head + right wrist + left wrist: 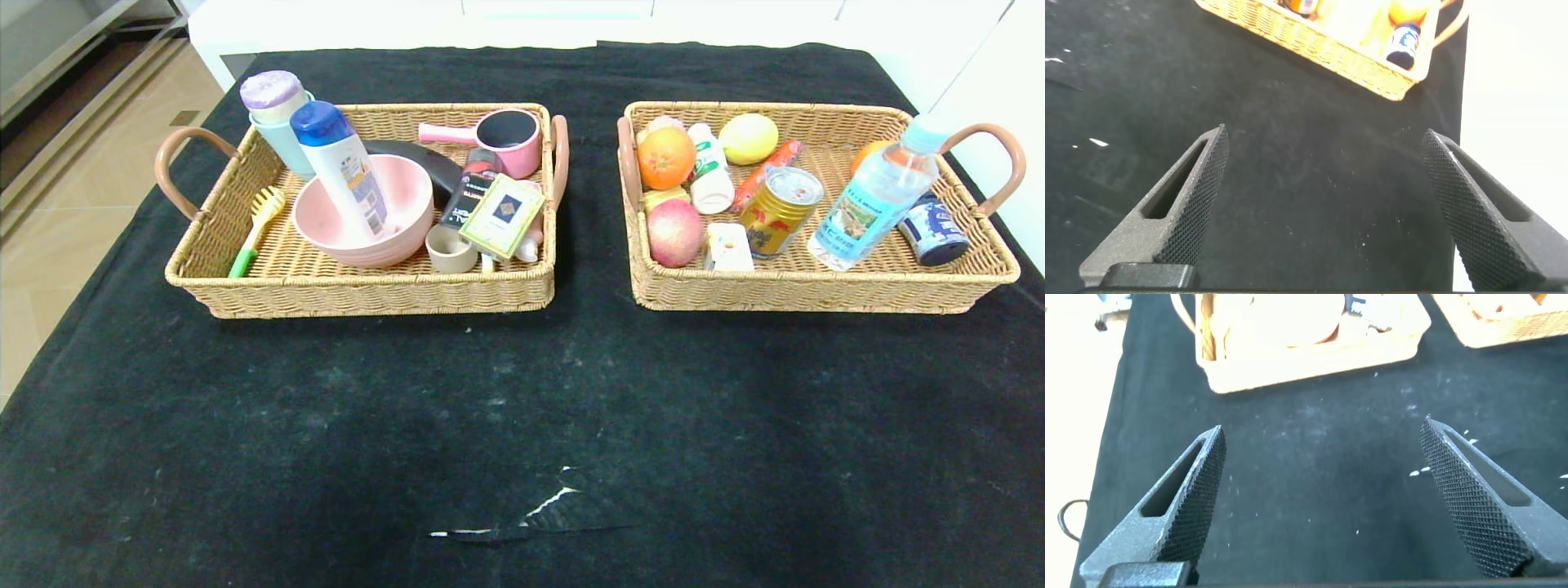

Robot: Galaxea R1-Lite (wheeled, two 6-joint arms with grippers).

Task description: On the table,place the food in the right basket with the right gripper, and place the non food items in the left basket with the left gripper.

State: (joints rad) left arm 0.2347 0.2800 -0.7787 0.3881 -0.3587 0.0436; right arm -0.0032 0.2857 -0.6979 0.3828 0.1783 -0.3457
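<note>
Nothing loose on the black tablecloth (522, 392): pink bowl (363, 212) sits in the left basket (245, 296), gold can (780, 211) in the right basket (816, 296), so left gripper (1323, 469) and right gripper (1327, 175), both spread and empty, should simply hold clear above the cloth.

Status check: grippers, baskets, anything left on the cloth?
Left gripper open, right gripper open, both over bare cloth. Left basket, right basket full. Nothing loose.
</note>
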